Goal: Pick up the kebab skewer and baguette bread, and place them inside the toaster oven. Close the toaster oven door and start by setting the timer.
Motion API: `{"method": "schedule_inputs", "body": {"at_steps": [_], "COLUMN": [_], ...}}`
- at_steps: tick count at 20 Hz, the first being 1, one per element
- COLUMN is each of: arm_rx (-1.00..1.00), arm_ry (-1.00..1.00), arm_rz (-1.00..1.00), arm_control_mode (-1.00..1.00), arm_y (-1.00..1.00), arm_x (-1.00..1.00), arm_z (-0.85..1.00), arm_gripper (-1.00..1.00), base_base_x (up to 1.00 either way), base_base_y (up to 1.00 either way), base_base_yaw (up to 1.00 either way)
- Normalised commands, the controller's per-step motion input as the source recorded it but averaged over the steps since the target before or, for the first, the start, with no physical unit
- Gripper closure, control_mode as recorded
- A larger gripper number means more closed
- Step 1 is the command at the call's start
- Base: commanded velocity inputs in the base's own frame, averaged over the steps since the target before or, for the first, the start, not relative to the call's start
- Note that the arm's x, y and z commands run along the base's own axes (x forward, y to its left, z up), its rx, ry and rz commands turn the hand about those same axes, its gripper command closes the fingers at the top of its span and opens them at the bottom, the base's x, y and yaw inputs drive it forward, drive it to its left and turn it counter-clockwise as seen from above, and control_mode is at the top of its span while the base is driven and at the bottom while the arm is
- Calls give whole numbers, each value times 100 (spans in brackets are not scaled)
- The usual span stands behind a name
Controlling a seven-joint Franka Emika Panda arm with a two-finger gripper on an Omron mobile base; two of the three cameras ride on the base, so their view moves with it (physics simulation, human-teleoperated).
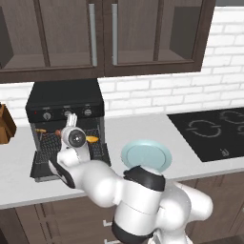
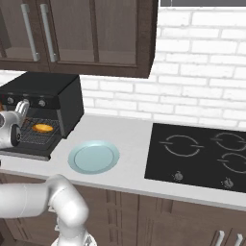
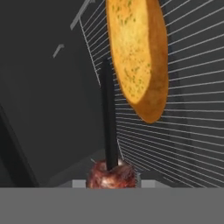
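Note:
The black toaster oven [image 1: 64, 97] [image 2: 48, 89] stands open on the counter, with the toaster oven door [image 1: 39, 167] [image 2: 24, 150] folded down flat. The golden baguette bread [image 1: 91, 139] [image 2: 43, 128] [image 3: 138, 57] lies on the wire rack [image 3: 188, 113] inside. My gripper [image 1: 70, 120] [image 2: 21, 109] reaches over the door into the oven mouth. In the hand view the kebab skewer [image 3: 111, 174] sits right at the gripper's mouth. Its dark stick runs away over the rack beside the bread. A red-brown chunk of it seems held between the jaws, and the fingertips are hidden.
A pale blue plate [image 1: 145, 155] [image 2: 93, 156] lies bare on the counter right of the oven. A black cooktop [image 1: 214, 131] [image 2: 202, 151] is set in at the far right. A brown wooden block [image 1: 5, 125] stands left of the oven. Dark wall cabinets hang above.

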Motion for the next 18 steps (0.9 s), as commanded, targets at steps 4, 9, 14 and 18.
{"method": "schedule_inputs", "body": {"at_steps": [4,9,14,18], "arm_rx": [0,0,0,0], "arm_ry": [5,2,0,4], "arm_rz": [0,0,-6,-8], "arm_control_mode": [-100,-100,-100,-100], "arm_y": [0,0,0,-6], "arm_x": [0,0,-13,-21], "arm_z": [0,0,3,19], "arm_gripper": [-100,-100,-100,-100], "base_base_x": [0,0,0,0], "base_base_y": [0,0,0,0], "base_base_yaw": [0,0,0,0]}}
